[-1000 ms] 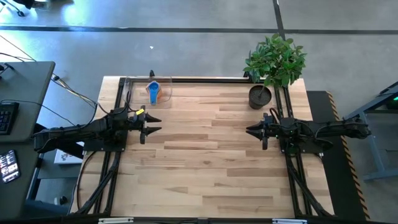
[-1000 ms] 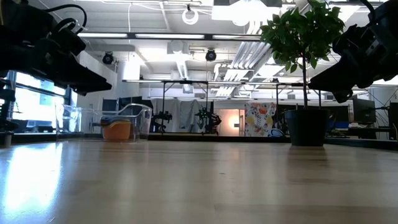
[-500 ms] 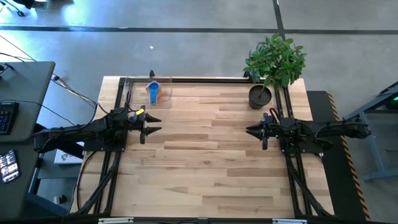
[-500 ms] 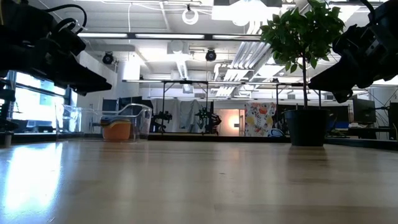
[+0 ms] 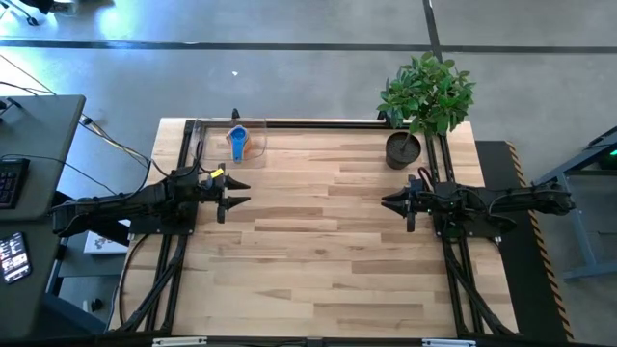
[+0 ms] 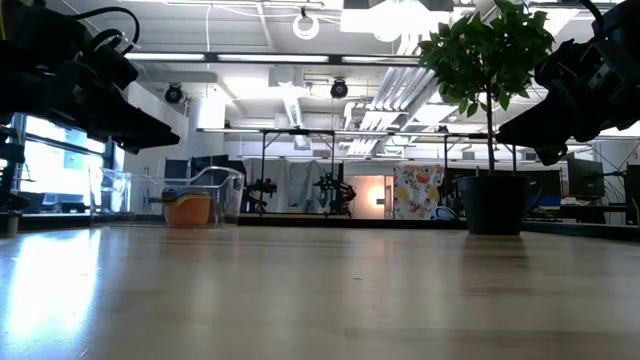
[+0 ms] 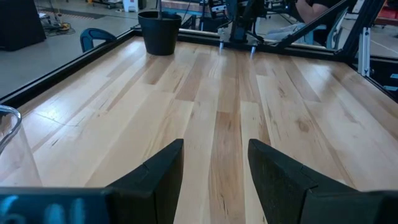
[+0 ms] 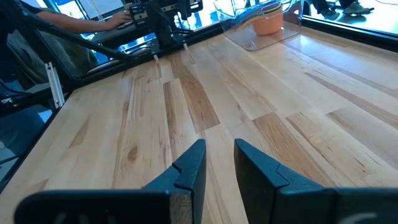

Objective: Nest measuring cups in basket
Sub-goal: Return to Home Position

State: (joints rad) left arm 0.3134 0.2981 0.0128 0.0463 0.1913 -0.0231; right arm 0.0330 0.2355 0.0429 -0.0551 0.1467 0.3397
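The clear basket [image 5: 229, 141] stands on the table's far left corner. Inside it sits a stack of measuring cups [image 5: 238, 144], with a light blue one on top and an orange one [image 6: 188, 208] at the bottom. The right wrist view shows the basket [image 8: 242, 34] with the orange cup [image 8: 268, 23] far off. My left gripper [image 5: 238, 192] hovers open near the table's left edge, a little nearer than the basket; its fingers [image 7: 214, 168] have nothing between them. My right gripper [image 5: 389, 203] hovers at the right side, its fingers [image 8: 219, 165] slightly apart over bare wood.
A dark round pot [image 5: 403, 149] with a green plant [image 5: 427, 92] stands at the far right, just beyond my right gripper. Black rails run along the table's left, right and far edges. Bare wood [image 5: 318, 241] lies between the arms.
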